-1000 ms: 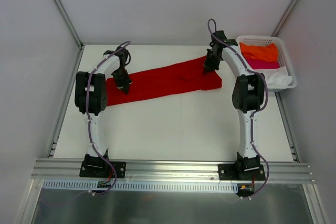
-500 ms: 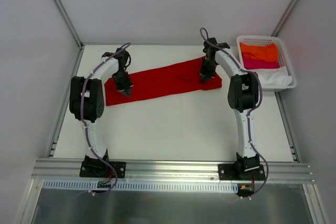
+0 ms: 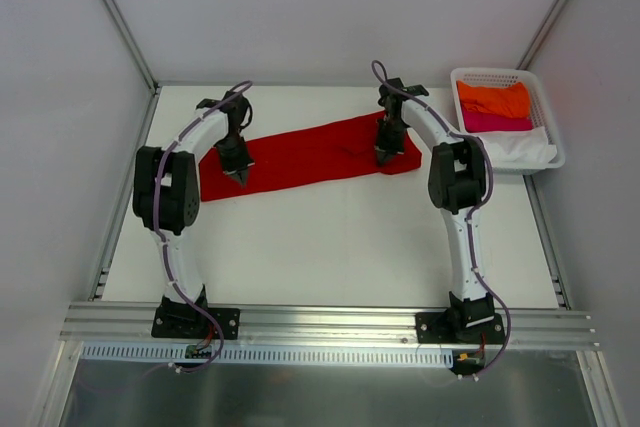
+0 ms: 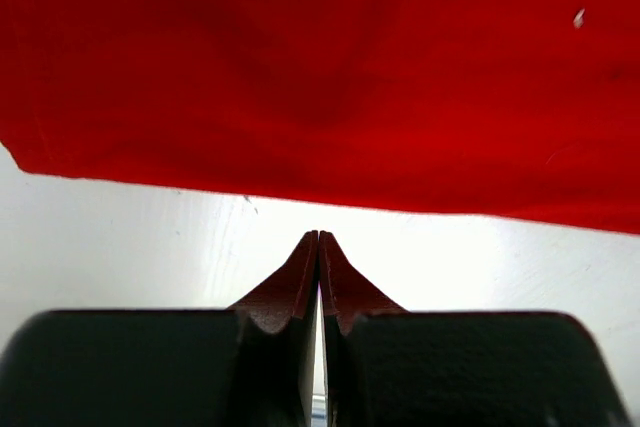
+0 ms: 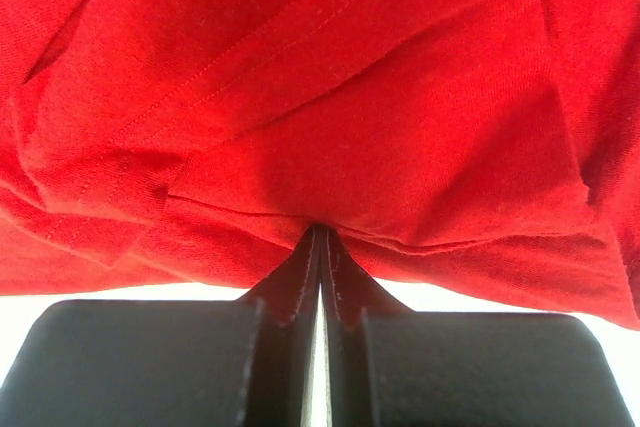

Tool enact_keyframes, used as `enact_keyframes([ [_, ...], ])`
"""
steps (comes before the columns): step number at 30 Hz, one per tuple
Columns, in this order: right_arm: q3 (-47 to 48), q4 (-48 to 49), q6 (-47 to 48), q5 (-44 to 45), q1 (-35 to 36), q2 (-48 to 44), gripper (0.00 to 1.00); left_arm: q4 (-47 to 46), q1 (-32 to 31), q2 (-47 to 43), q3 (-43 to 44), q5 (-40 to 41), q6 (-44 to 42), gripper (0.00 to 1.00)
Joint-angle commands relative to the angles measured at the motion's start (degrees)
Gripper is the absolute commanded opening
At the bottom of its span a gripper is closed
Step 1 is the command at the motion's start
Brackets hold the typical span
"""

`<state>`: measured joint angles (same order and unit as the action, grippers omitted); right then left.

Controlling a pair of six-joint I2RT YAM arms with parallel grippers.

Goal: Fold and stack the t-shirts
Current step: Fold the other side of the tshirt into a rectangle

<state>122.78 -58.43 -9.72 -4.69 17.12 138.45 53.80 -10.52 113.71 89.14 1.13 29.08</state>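
— Where's the red t-shirt [image 3: 310, 152]?
— Stretched in a long band across the desk's [image 3: 330, 237] far half.
— And the left pincer [image 3: 241, 178]?
— Fully closed, empty, tips over the cloth, just inside its edge.
— And the right pincer [image 3: 384, 157]?
— Closed too, tips at the hem; can't tell whether any cloth is caught.

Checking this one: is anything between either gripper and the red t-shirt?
Nothing visible. The left gripper, shut, hangs over the red t-shirt, just inside its near edge. The right gripper, also shut, meets its folded edge. The white basket sits apart at the right.
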Motion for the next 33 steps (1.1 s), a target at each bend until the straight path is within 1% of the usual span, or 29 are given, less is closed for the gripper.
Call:
enact_keyframes([
  [1,1.32,-3.00,0.49,0.64,0.63,-1.08,0.01,1.22,-0.11,1.77,3.75,4.40,-0.60,0.00],
  [4,0.62,-3.00,0.58,1.00,0.72,-1.43,0.01,1.31,-0.11,3.62,6.30,6.16,-1.04,0.00],
  [9,1.23,-2.39,0.84,0.47,0.72,-3.89,0.00,2.10,0.59,6.61,10.87,4.85,-1.48,0.00],
  [10,1.58,-1.95,0.84,-0.75,0.72,-5.02,0.02,2.18,0.59,6.96,11.31,4.76,-1.66,0.00],
  [15,4.74,-1.07,-0.47,-4.88,0.89,-5.21,0.02,2.27,0.59,7.93,10.35,4.85,-2.01,0.00],
  [16,4.75,-1.15,-0.65,-6.37,0.89,-4.95,0.01,2.27,0.68,7.93,10.26,4.68,-2.01,0.00],
  [20,4.22,-0.28,-0.04,-8.84,1.42,-4.07,0.00,2.19,0.68,9.07,10.35,5.29,-2.01,0.00],
  [23,2.64,3.41,-0.74,-11.31,1.68,-5.65,0.02,1.92,0.77,10.74,11.31,4.33,-2.19,0.00],
  [25,3.33,4.91,-0.92,-12.27,1.68,-5.83,0.06,1.40,1.12,11.18,12.28,1.96,-1.66,0.00],
  [27,3.78,4.91,-0.83,-12.80,1.68,-5.13,0.09,0.96,1.12,11.01,13.07,1.51,-0.87,0.00],
  [29,3.70,5.34,-0.66,-13.50,1.68,-4.69,0.20,0.96,1.12,10.92,13.77,1.77,-0.60,0.00],
  [30,3.69,5.52,-0.66,-14.11,1.68,-4.51,0.28,0.96,1.12,11.01,14.47,2.04,-0.60,0.02],
  [32,3.78,6.23,-0.74,-14.56,1.86,-4.24,0.32,0.96,1.21,10.92,14.83,2.21,-0.87,0.07],
  [33,3.96,6.31,-0.74,-14.30,1.69,-4.24,0.37,0.96,1.12,10.92,14.83,2.48,-0.95,0.14],
])
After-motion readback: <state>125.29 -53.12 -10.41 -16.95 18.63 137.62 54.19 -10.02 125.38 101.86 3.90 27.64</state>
